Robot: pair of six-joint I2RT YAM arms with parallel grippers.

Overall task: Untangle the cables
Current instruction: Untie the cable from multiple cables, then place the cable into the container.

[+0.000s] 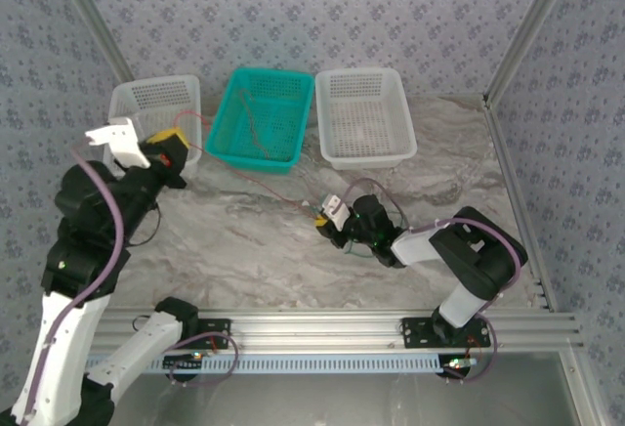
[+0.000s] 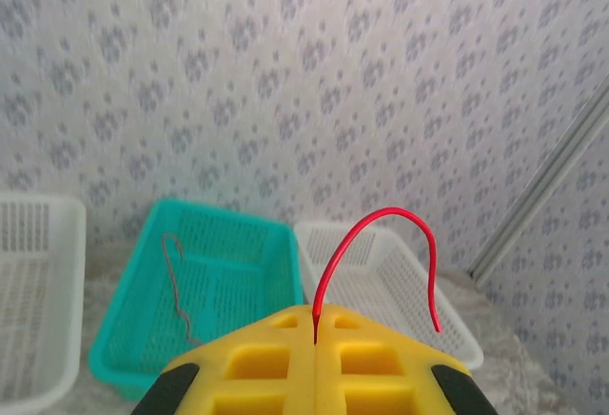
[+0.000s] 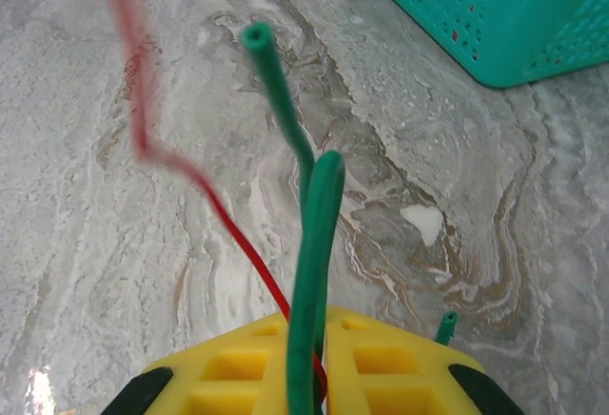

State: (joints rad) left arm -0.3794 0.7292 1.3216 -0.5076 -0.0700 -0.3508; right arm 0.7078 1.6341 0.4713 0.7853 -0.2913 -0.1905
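- Left wrist view: the left gripper (image 2: 314, 336) is pinching the red cable (image 2: 381, 211) between yellow pads (image 2: 257, 363) pressed tight together. The cable's free end is arching up and to the right. Beyond it, a pale cable (image 2: 176, 286) is lying in the teal basket (image 2: 119, 334), apparently already sorted.
- Right wrist view: the right gripper (image 3: 309, 339) is clamping the green cable (image 3: 319, 234) and the red cable side by side in one narrow grip, low over the marble table (image 3: 457, 148).
- Top view: the left gripper (image 1: 168, 145) is hanging raised at the far left beside a white basket (image 1: 137, 94). The right gripper (image 1: 325, 217) is sitting low near the middle, and the red cable is stretching across the table between the two.
- Step in hand, as I judge it: drawing red away from green. The next move probably calls for the right pads easing just enough for red to slip out while green remains pinned.
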